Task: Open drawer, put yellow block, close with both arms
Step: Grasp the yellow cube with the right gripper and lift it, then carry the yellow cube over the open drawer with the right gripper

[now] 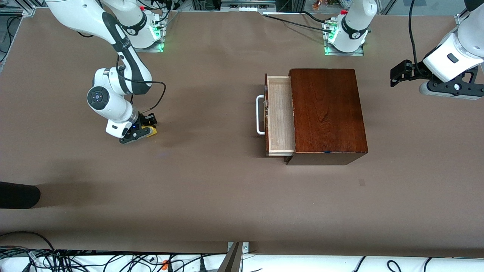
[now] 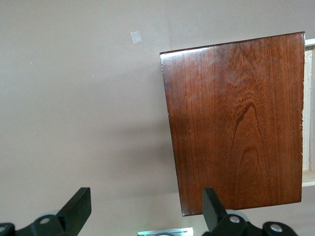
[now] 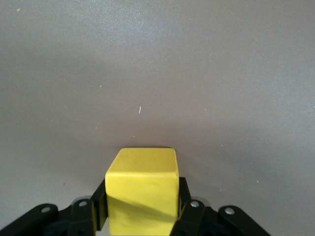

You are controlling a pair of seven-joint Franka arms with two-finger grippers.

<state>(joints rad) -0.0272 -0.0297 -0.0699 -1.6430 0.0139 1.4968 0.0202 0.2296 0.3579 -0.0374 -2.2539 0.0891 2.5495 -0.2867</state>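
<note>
Yellow block: one small bright yellow cube (image 3: 142, 189) with softly rounded edges, down at the brown table (image 1: 211, 196) toward the right arm's end, well apart from the box.
Right gripper: the right gripper (image 1: 145, 130) is low at the table, its two black fingers (image 3: 94, 212) pressed against two facing sides of the cube.
Drawer: one drawer (image 1: 280, 115), pulled partly out of the box; pale light-wood tray, bare inside, with a white U-shaped bar handle (image 1: 260, 115).
Box: one glossy mahogany box (image 1: 327, 113) near the table's middle.
Left gripper: the left gripper (image 1: 399, 75) waits up in the air at the left arm's end, its fingers (image 2: 76, 209) spread wide and holding nothing.
Arms: two, white.
</note>
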